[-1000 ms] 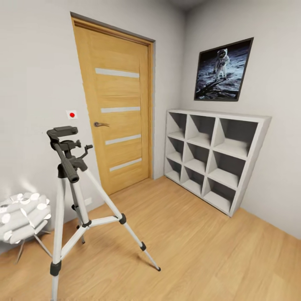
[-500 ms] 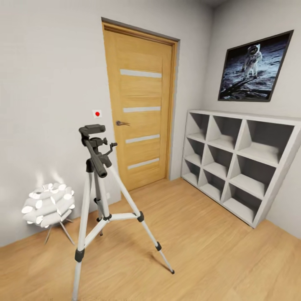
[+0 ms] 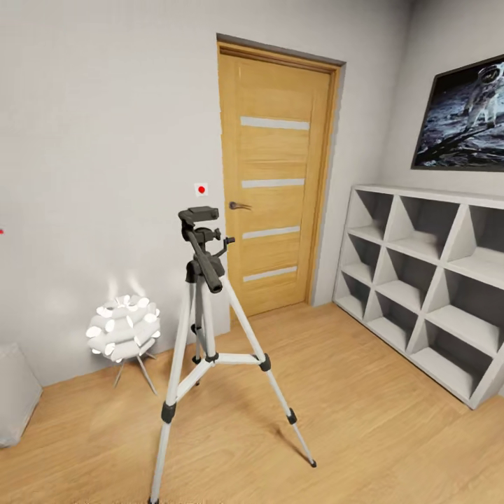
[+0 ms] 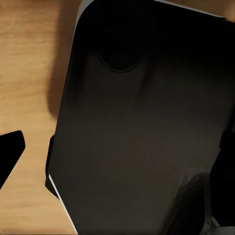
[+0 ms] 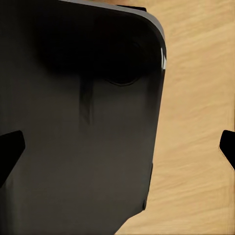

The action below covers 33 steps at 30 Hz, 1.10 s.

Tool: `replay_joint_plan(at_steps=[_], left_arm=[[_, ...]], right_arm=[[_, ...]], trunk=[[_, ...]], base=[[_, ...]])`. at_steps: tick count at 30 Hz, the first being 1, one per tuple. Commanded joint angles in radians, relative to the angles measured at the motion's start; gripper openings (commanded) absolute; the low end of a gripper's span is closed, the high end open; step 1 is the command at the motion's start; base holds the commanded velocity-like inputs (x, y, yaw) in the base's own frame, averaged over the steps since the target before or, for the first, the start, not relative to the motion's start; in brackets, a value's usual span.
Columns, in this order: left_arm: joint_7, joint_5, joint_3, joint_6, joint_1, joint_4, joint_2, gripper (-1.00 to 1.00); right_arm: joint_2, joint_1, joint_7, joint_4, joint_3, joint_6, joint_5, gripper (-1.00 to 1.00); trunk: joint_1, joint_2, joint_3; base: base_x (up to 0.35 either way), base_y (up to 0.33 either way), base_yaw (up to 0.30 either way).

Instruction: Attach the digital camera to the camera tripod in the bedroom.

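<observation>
The camera tripod (image 3: 208, 301) stands on the light wood floor in the middle of the head view, its silver legs spread and its black feet down. Its black head (image 3: 199, 214) is bare on top, and the long pan handle (image 3: 208, 269) slopes down toward me. The digital camera is out of view. In the left wrist view my left gripper (image 4: 117, 152) hangs open over my black base (image 4: 147, 122), one dark fingertip (image 4: 10, 152) at the edge. My right gripper (image 5: 117, 147) is open too, with fingertips (image 5: 10, 149) wide apart and nothing between them.
A wooden door (image 3: 276, 182) is behind the tripod, with a red-dot wall switch (image 3: 201, 188) beside it. White cube shelves (image 3: 427, 280) and an astronaut poster (image 3: 462, 115) line the right wall. A white lamp (image 3: 124, 327) on thin legs and a grey object (image 3: 14, 392) sit left.
The head camera has turned left, so the whole picture has shifted right. The lamp now shows in full and a grey object has come in at the left edge.
</observation>
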Motion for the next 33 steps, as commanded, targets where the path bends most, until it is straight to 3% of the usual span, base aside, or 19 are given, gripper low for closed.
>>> replay_joint_plan(at_steps=[1, 33], left_arm=[[-0.001, 0.004, 0.001, -0.002, 0.0, -0.001, 0.0, 1.0], [-0.001, 0.006, 0.001, -0.002, 0.0, -0.001, 0.0, 1.0]], right_arm=[[0.0, 0.0, -0.001, -0.001, 0.0, -0.002, 0.007, 1.0], [0.0, 0.0, -0.001, -0.001, -0.001, -0.002, 0.007, 1.0]], trunk=[[0.0, 0.0, -0.001], [0.0, 0.0, -0.001]], base=[[0.0, 0.0, 0.3], [0.0, 0.0, 0.3]])
